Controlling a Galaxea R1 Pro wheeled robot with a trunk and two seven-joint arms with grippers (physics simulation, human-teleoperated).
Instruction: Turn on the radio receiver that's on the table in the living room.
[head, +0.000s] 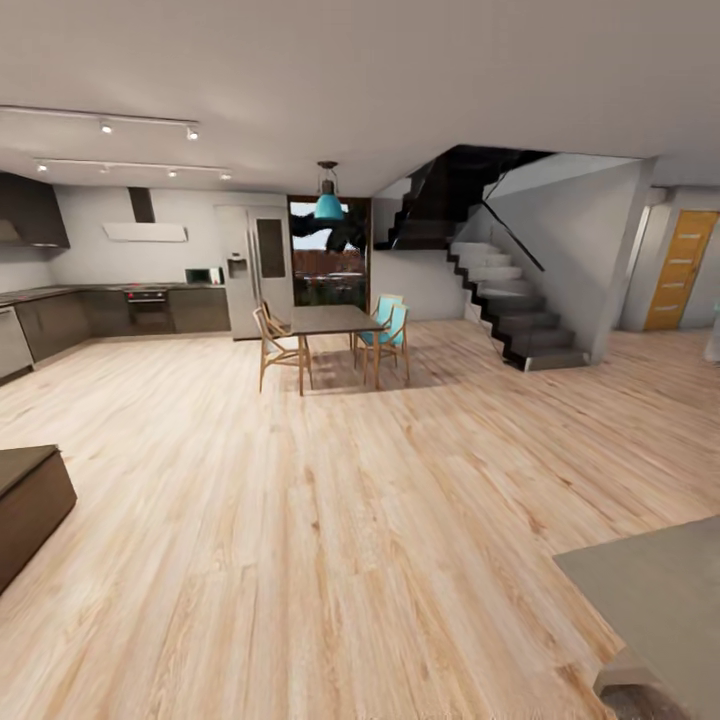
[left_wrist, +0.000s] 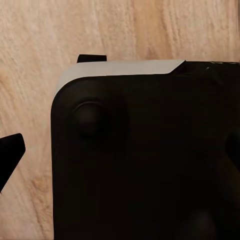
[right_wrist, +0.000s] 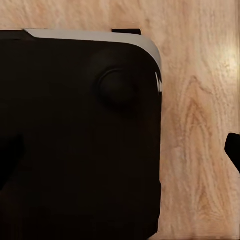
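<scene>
Head view looks across a wide light wood plank floor (head: 330, 540). At the near right corner a glossy grey-taupe slab juts in, the corner of the table (head: 660, 590); what shows of its top is bare, and the radio receiver cannot be seen on that part. At the near left edge sits the end of a long dark low bench (head: 30, 505).

Farther off, mid-room, stands a dark-topped dining table (head: 335, 320) with wooden chairs around it: one with a plain wood frame (head: 275, 345) on its left, two with teal seats (head: 388, 330) on its right. A teal pendant lamp (head: 328, 200) hangs above it. Behind it is a dark glazed doorway (head: 325, 255).

On the far left is the kitchen: dark cabinets (head: 120, 312) along the wall, an oven (head: 148, 305), a microwave (head: 203, 275) on the counter, a white range hood (head: 145, 230) and a tall steel refrigerator (head: 255, 270). Track lights (head: 110, 125) run on the ceiling. On the far right a dark staircase (head: 510, 300) climbs to the left, and beyond it is an orange wooden door (head: 680, 270).

Both wrist views look down at the plank floor past a big black rounded body with a pale top edge, in the left wrist view (left_wrist: 145, 155) and in the right wrist view (right_wrist: 75, 135). A dark tip pokes in at each picture's edge; I cannot tell whether either pair of jaws is spread or closed, and nothing is seen held
</scene>
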